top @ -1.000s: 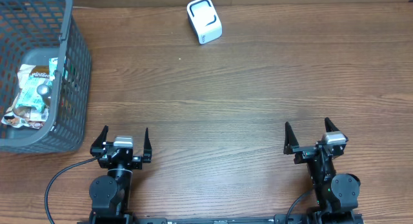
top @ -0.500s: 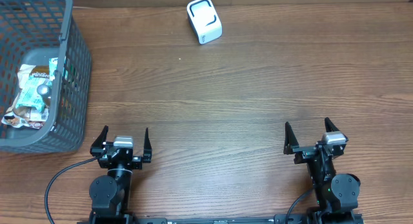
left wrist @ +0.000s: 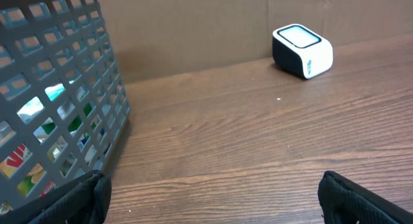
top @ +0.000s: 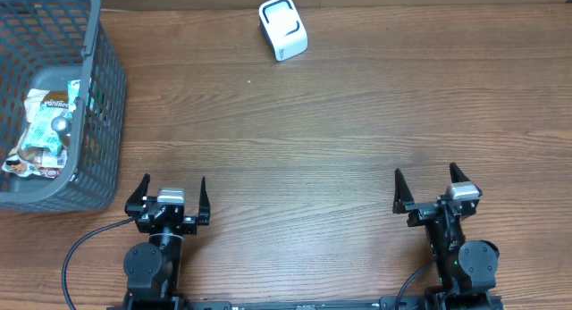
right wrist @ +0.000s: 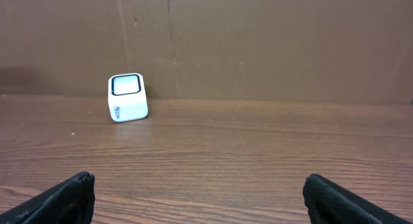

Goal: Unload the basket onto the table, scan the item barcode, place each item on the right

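A white barcode scanner point(top: 283, 28) with a dark window stands at the far middle of the table; it also shows in the left wrist view point(left wrist: 302, 51) and the right wrist view point(right wrist: 127, 97). Packaged items point(top: 46, 131) lie inside a grey mesh basket point(top: 105, 96) at the far left, glimpsed through the basket's wall point(left wrist: 58, 127). My left gripper point(top: 173, 192) rests open near the front edge, right of the basket, nothing between its fingers. My right gripper point(top: 427, 185) stands open at the front right, empty too. In the wrist views the left gripper point(left wrist: 210, 198) and right gripper point(right wrist: 197, 198) show only bare wood between them.
A brown cardboard wall point(right wrist: 258, 43) closes the table's far side behind the scanner. A black cable point(top: 85, 247) runs from the left gripper toward the front edge.
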Available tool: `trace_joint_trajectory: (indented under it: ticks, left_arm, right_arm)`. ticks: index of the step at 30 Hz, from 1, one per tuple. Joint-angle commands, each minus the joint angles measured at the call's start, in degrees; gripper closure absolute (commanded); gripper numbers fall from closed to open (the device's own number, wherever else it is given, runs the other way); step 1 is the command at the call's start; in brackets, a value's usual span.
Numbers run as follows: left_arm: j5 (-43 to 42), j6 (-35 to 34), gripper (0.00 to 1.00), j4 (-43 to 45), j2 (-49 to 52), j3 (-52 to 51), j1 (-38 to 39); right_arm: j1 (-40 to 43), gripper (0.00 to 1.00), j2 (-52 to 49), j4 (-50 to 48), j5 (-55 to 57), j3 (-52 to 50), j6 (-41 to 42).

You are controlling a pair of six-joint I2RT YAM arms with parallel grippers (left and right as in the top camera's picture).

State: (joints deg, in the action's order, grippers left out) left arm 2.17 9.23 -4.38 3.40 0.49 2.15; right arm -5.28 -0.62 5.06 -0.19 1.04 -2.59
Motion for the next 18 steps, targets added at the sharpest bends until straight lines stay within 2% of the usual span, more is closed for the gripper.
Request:
trace_joint_trajectory:
  ticks: [1, 5, 10, 13, 15, 18]
  left_arm:
    - [-0.7, 1.0, 0.00, 0.1, 0.0, -0.2, 0.1]
    - [-0.7, 1.2, 0.00, 4.3, 0.0, -0.2, 0.1]
    - [-11.3, 1.3, 0.01, 14.6, 0.0, 0.4, 0.1]
    - [-14.7, -0.7, 0.00, 19.6, 0.0, 3.2, 0.1]
    - [-15.1, -3.9, 0.00, 18.4, 0.0, 7.3, 0.1]
    - [-17.9, -4.8, 0.00, 12.3, 0.0, 15.4, 0.1]
  right_arm:
    - [0.2, 0.00, 0.5, -0.3, -0.5, -0.6, 0.3]
    - [0.2, 0.00, 0.5, -0.3, -0.5, -0.6, 0.2]
    - [0.2, 0.00, 0.5, -0.3, -0.5, -0.6, 0.2]
    - [0.2, 0.00, 0.5, -0.3, -0.5, -0.6, 0.2]
    - [0.2, 0.00, 0.5, -0.3, -0.5, -0.6, 0.2]
    - [0.2, 0.00, 0.5, -0.3, -0.5, -0.6, 0.2]
